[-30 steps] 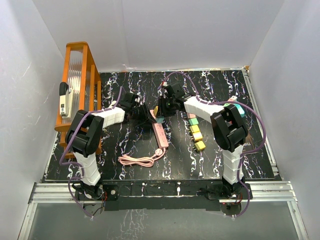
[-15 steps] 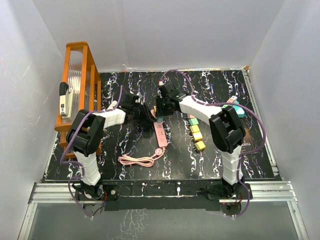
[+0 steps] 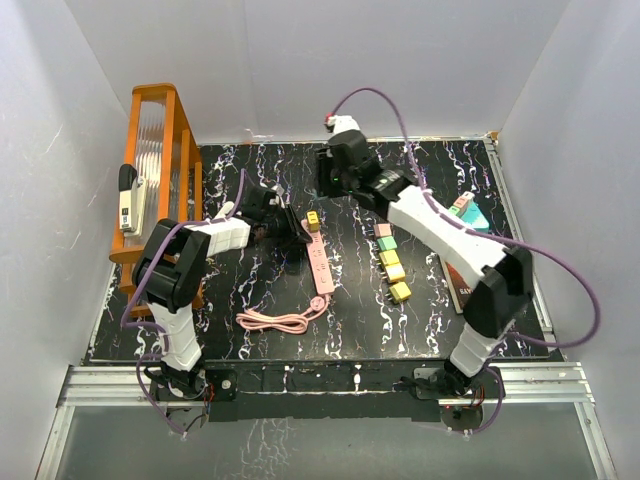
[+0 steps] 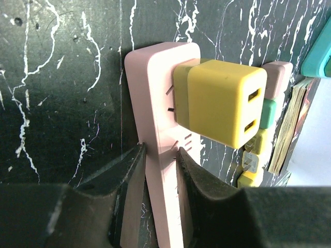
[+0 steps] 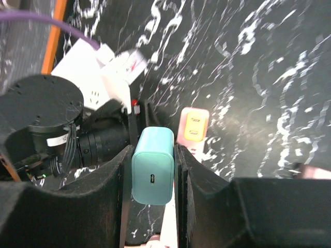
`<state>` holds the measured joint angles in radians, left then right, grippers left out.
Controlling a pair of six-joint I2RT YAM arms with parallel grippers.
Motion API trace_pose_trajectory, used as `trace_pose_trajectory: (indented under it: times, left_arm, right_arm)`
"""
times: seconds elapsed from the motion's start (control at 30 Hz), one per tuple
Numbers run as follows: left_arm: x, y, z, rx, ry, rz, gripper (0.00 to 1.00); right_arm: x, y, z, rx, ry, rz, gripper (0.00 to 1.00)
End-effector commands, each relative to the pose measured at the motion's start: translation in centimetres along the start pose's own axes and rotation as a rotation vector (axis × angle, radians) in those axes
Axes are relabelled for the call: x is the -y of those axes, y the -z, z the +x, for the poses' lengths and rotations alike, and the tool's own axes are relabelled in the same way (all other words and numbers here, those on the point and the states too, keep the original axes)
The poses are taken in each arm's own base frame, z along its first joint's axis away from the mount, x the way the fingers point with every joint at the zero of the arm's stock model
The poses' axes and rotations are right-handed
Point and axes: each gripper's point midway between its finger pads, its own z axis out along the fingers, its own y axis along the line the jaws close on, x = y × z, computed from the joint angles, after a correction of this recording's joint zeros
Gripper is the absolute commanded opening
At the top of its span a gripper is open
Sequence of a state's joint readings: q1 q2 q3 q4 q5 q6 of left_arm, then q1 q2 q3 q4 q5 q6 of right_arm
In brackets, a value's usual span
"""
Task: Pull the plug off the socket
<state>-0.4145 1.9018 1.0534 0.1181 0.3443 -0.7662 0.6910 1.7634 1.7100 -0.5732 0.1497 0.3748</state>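
Pink power strip (image 4: 151, 93), lying mid-table, is gripped edgewise by the left gripper (image 4: 160, 155) as an anchor. Teal plug (image 5: 152, 173), clamped in the right gripper (image 5: 153, 155), is held clear above it. Yellow plug (image 4: 222, 108) is seated at the strip's far end.

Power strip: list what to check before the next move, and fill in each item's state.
1. Left hand clamped on the pink power strip: ok.
2. Teal plug gripped in the right hand: ok.
3. Teal plug clear of the strip: ok, held in the air away from it.
4. Teal plug's prongs unbent: cannot tell, hidden.
5. Yellow plug out of its socket: not ok, seated at the strip's end.
6. Strip lying on the table: ok.
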Motion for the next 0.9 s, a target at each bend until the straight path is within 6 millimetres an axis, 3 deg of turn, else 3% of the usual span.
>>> trace_pose_trajectory:
  times: [0.0,0.1,0.23,0.4,0.6,0.7,0.87]
  left_arm:
    - [-7.3,0.4,5.2,-0.191,-0.013,-0.235,0.29]
    - [-4.0,1.3,4.0,-0.169,-0.026,-0.126,0.34]
    - [-0.9,2.8,2.7,-0.149,-0.050,-0.041,0.38]
    - [2.0,5.0,2.5,-0.150,-0.058,0.048,0.40]
    - [2.9,8.3,4.2,-0.140,-0.066,0.085,0.44]
    - [2.6,9.3,5.8,-0.160,-0.061,0.092,0.49]
    - [2.3,10.3,8.0,-0.174,-0.045,0.102,0.53]
  right_arm:
    - [5.1,3.9,-3.2,0.142,0.011,0.083,0.00]
    - [8.5,4.0,-1.9,0.123,-0.014,0.026,0.00]
    - [14.9,3.1,0.5,0.059,-0.088,0.081,0.00]
    - [19.1,1.0,3.3,0.003,-0.244,-0.010,0.00]
    - [20.8,-2.1,6.2,-0.075,-0.451,-0.253,0.00]
    - [21.8,-4.1,8.5,-0.154,-0.478,-0.253,0.03]
    - [22.8,-6.1,9.8,-0.181,-0.475,-0.257,0.03]
